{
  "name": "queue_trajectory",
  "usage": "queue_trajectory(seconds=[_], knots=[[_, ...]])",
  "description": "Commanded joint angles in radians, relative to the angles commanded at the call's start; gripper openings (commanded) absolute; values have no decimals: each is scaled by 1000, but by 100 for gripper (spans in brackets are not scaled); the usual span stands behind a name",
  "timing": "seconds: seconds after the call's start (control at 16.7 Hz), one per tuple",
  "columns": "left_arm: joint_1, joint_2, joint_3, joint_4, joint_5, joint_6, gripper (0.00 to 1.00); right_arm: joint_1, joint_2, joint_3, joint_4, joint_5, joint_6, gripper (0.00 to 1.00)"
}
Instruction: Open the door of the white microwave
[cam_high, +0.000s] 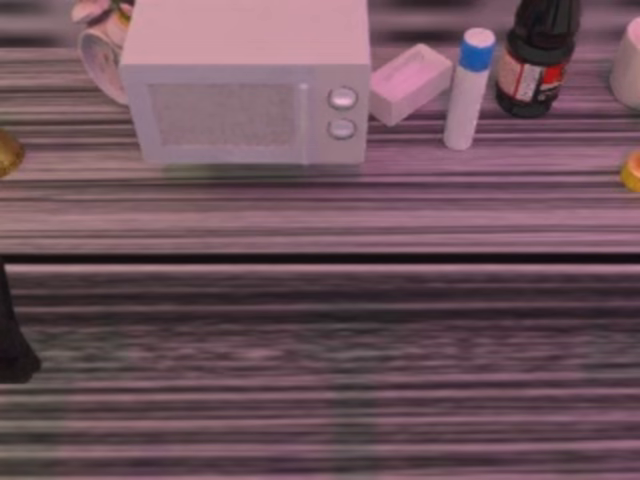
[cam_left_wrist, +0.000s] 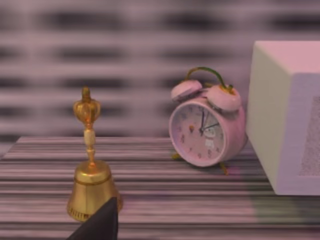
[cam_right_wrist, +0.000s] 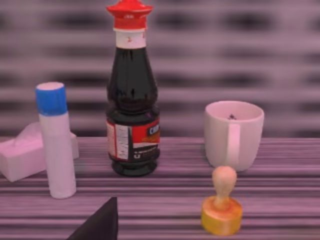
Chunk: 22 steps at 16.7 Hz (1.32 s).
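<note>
The microwave (cam_high: 245, 80) stands at the far edge of the table (cam_high: 320, 340), left of centre in the top view. Its door (cam_high: 225, 115) lies flush and closed across the front, the grey mesh window facing the near side; two silver knobs (cam_high: 342, 112) sit one above the other to the door's right.

Just left of the microwave and behind its corner stands a pink alarm clock (cam_left_wrist: 206, 125) — close beside the white side wall, whether touching I cannot tell. Farther left, at the table's left edge, is a gold bell (cam_left_wrist: 91, 170).

To the right of the microwave lies a small white box (cam_high: 410, 82), then an upright white tube with a blue cap (cam_high: 468, 88), then a dark bottle with a red cap (cam_right_wrist: 132, 95). A white mug (cam_right_wrist: 233, 134) stands at the right edge, with a yellow wooden stamp (cam_right_wrist: 222, 207) nearer.

The left arm (cam_high: 12, 345) shows only as a dark shape at the left edge, well apart from the microwave; each wrist view catches one dark fingertip — whether either claw is released or clenched I cannot tell.
</note>
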Motion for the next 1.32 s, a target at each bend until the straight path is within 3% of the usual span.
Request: queue_trajectory(seconds=[0.3, 0.54, 1.32], knots=[[-22, 61, 61, -38, -10, -19, 100, 0, 0, 0, 0, 0, 0, 100], [-96, 285, 287, -169, -47, -85, 100, 0, 0, 0, 0, 0, 0, 100], [-466, 1569, 1586, -832, -229, -421, 100, 0, 0, 0, 0, 0, 0, 100]])
